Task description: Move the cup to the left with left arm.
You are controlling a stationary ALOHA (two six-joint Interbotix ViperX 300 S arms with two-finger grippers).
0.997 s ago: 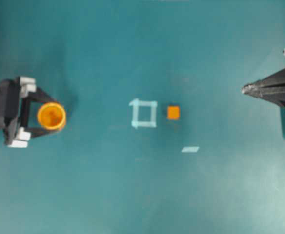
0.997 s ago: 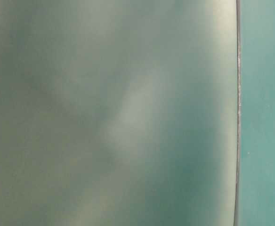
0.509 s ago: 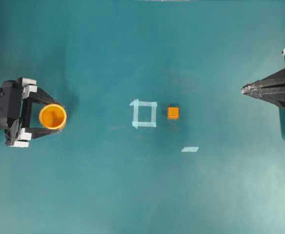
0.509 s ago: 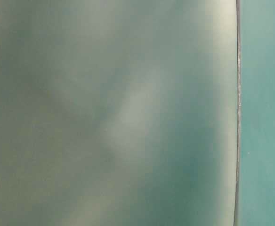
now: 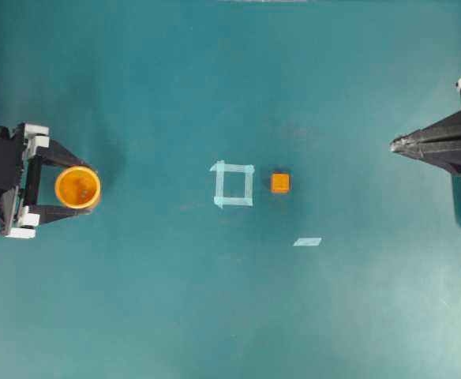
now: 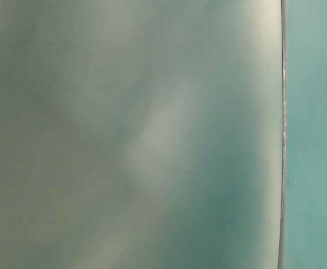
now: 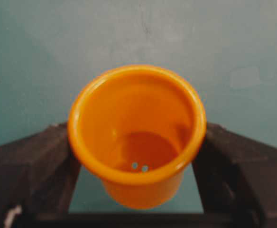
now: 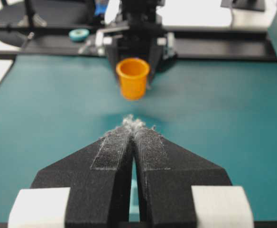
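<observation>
1. Cup (image 5: pixel 77 187) near the far left edge of the teal worktop (image 5: pixel 230 316), upright, open mouth up, well apart from everything else.
2. Left end effector (image 5: pixel 80 188) clamped on the cup: one black finger (image 7: pixel 43 166) pressed to each side of the wall just under the rim, seen plainly in the left wrist view. Wide stance of the jaws explained by the cup's width, not by release.
3. Grip placed below the flared rim, probably so the lip cannot slip down through the fingers.
4. In the right wrist view, cup bottom seemingly lifted a little off the worktop; contact hard to judge from there.
5. Right end effector (image 5: pixel 395 144) at the right edge, fingers together, tips frayed with pale fluff, pointing toward the middle; parked out of the way, since the task belongs to the left arm.
6. Small orange cube (image 5: pixel 280 182) just right of the pale tape square (image 5: pixel 232 184), a loose tape strip (image 5: pixel 308 242) lower right; none of them involved.
7. Table-level view a blur, nothing usable.
8. Task judged close to finished: cup far left, setting down and letting go apparently remaining.
</observation>
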